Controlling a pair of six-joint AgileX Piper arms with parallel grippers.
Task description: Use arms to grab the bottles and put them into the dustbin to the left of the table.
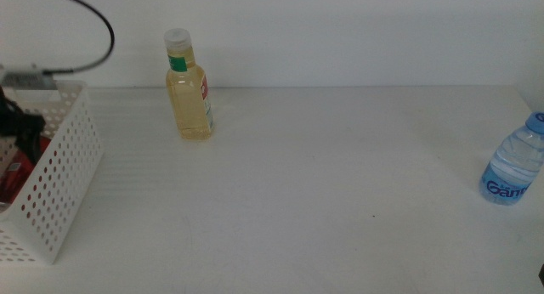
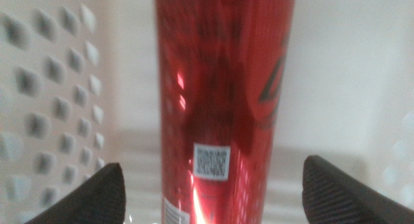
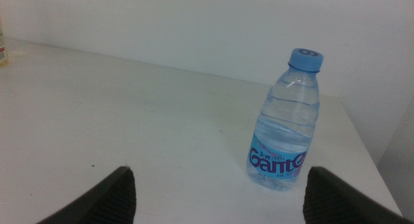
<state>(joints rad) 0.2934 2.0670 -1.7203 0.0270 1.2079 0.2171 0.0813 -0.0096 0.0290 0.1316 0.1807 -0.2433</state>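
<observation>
Hanging over the white perforated plastic basket [image 1: 59, 175] at the left edge of the middle frame, my left fingers [image 2: 213, 191] are spread wide, one dark tip low on each side of the left wrist frame. Between them stands the slim red can [image 2: 223, 88], filling the centre of that frame from top to bottom, with a small white code patch low on its side. Neither tip touches it; pale gaps show on both sides. The basket's wall of round holes runs down the left of that frame. In the middle frame a patch of red shows inside the basket at far left, below a dark part of my left arm [image 1: 21, 124].

My right fingers [image 3: 217, 195] are released as well, their two dark tips rising from the bottom corners of the right wrist frame with bare white bench [image 3: 129, 120] between them. The small clear water bottle with blue cap and blue label [image 3: 284, 120] stands upright on the bench at right centre of that frame, apart from both tips. In the middle frame it sits at the right edge.

A clear bottle of yellow liquid with white cap and green neck label [image 1: 189, 88] stands upright in the upper left of the middle frame, near the basket but not touching it.
</observation>
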